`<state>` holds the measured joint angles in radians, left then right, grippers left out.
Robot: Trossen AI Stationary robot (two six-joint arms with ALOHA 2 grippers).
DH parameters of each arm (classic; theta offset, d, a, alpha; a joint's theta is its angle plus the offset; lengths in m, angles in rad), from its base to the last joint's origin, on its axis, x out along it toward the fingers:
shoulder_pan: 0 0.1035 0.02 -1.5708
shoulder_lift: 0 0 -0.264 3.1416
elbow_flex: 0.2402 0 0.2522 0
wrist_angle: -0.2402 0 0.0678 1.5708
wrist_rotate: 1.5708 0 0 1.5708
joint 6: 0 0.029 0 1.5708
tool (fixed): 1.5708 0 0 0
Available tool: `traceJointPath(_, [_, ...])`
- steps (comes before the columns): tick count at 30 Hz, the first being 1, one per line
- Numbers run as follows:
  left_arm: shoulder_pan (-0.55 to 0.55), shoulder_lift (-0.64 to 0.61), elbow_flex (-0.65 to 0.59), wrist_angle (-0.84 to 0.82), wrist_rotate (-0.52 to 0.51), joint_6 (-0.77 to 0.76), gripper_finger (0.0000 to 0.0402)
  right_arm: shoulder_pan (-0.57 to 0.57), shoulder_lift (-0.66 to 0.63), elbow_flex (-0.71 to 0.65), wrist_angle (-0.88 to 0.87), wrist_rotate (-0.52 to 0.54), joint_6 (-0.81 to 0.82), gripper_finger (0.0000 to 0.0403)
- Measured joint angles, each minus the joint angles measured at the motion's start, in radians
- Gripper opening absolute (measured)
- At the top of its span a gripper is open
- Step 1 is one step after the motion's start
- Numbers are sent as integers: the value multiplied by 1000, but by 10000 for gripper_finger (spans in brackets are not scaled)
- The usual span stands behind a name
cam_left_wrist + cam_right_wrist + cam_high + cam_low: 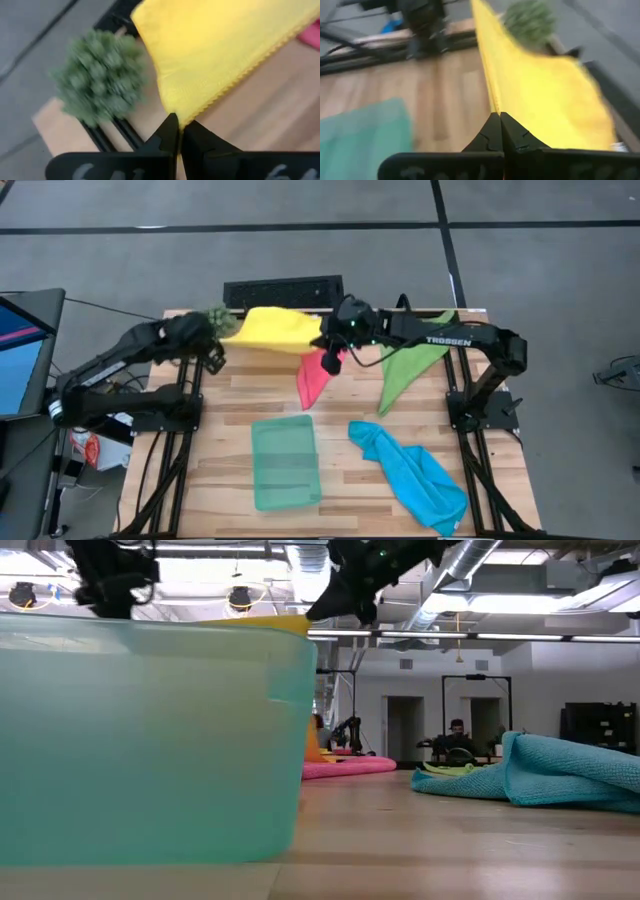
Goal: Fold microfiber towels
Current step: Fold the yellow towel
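Both grippers – left gripper (pixel 178 125) and right gripper (pixel 500 121) – are closed on corners of the yellow towel (pixel 270 328), lifted over the table's (pixel 220 450) far edge; its underside stays hidden.

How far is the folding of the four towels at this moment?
Nothing looks finished. In hand: the left gripper and the right gripper are each shut on an edge of the yellow towel, holding it stretched in the air above the far side of the table. Left to do: the pink towel, the green towel and the blue towel all lie rumpled and unfolded.
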<state>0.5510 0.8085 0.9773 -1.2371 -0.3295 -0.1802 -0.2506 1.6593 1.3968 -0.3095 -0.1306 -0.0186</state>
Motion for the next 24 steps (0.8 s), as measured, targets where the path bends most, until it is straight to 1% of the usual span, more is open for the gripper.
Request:
traceJointPath(3, [-66, -72, -20, -60, 38, -124, 0, 24, -4, -50, 26, -61, 20, 1])
traceJointPath(7, [-148, -123, -30, -83, 146, -267, 0, 69, -4, -103, 32, -77, 28, 0])
traceJointPath(11, [-232, -120, -67, -82, 213, -375, 0, 106, -5, -135, 27, -81, 45, 0])
traceJointPath(15, [-324, -84, -163, -9, 271, -468, 0, 135, -5, -171, 22, -81, 52, 0])
traceJointPath(18, [-395, -52, -230, 88, 265, -541, 0, 153, -5, -200, 18, -82, 74, 0])
traceJointPath(21, [-443, -16, -252, 136, 195, -615, 0, 159, -5, -221, 21, -91, 99, 0])
traceJointPath(22, [-454, -5, -252, 149, 186, -646, 0, 155, -5, -226, 22, -116, 105, 0])
traceJointPath(24, [-483, 16, -251, 179, 205, -704, 0, 144, -5, -237, 21, -220, 120, 0])
